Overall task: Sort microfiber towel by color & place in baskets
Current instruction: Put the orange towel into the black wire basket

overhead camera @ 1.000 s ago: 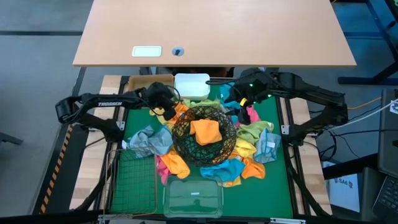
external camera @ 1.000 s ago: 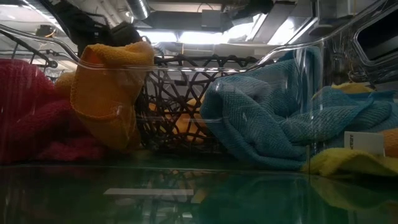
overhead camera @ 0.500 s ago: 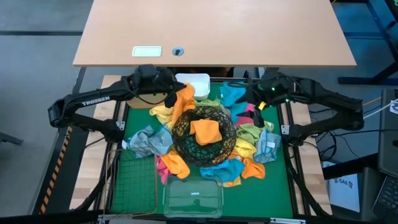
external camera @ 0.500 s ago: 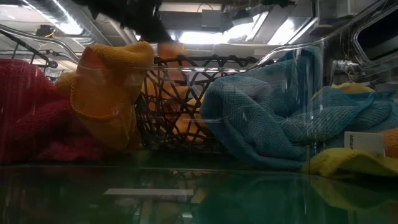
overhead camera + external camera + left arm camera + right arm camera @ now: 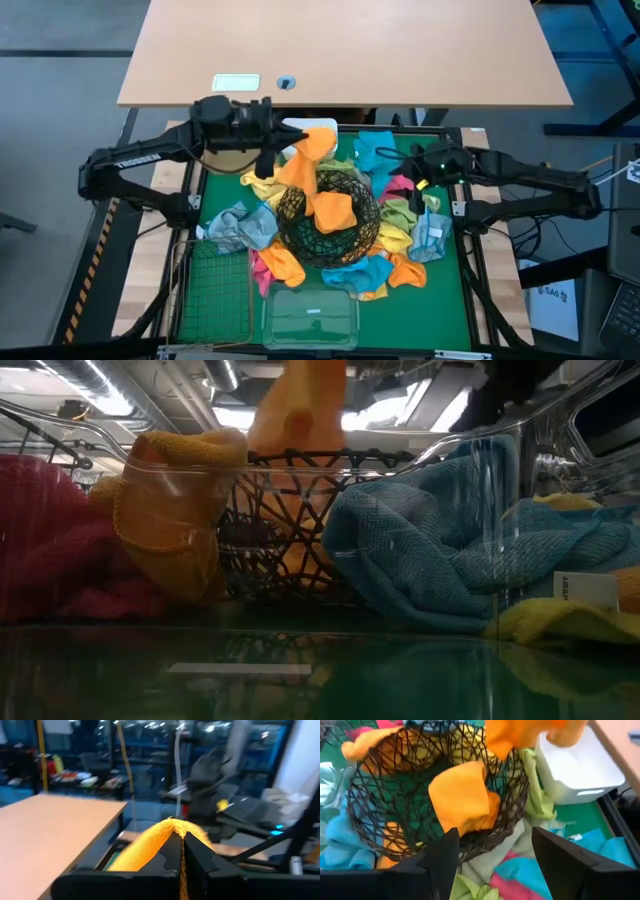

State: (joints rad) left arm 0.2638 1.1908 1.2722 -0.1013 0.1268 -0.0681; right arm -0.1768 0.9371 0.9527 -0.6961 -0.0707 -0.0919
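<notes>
My left gripper is raised over the far-left rim of the round black wire bowl and is shut on an orange towel. In the low view that towel hangs above the bowl. A second orange towel lies inside the bowl. My right gripper is open, right of the bowl, over the loose blue, pink and green towels. The white tub stands beyond the bowl. My left gripper pinches a fold of the orange towel between its two shut fingers. The fingers lie about level, coming from the table's left. The cloth bulges past the fingertips, hangs slack below them and is lifted clear of the pile.
The green wire-mesh basket and the clear plastic box sit at the near edge. Loose towels ring the bowl: grey, pink and orange, blue, yellow. A wooden desk stands beyond the table.
My left gripper has risen from the pile at the bowl's far-left side and carried the orange towel up with it; the towel has left the pile and now hangs over the bowl's rim. My right gripper has drawn back toward the table's right edge.
</notes>
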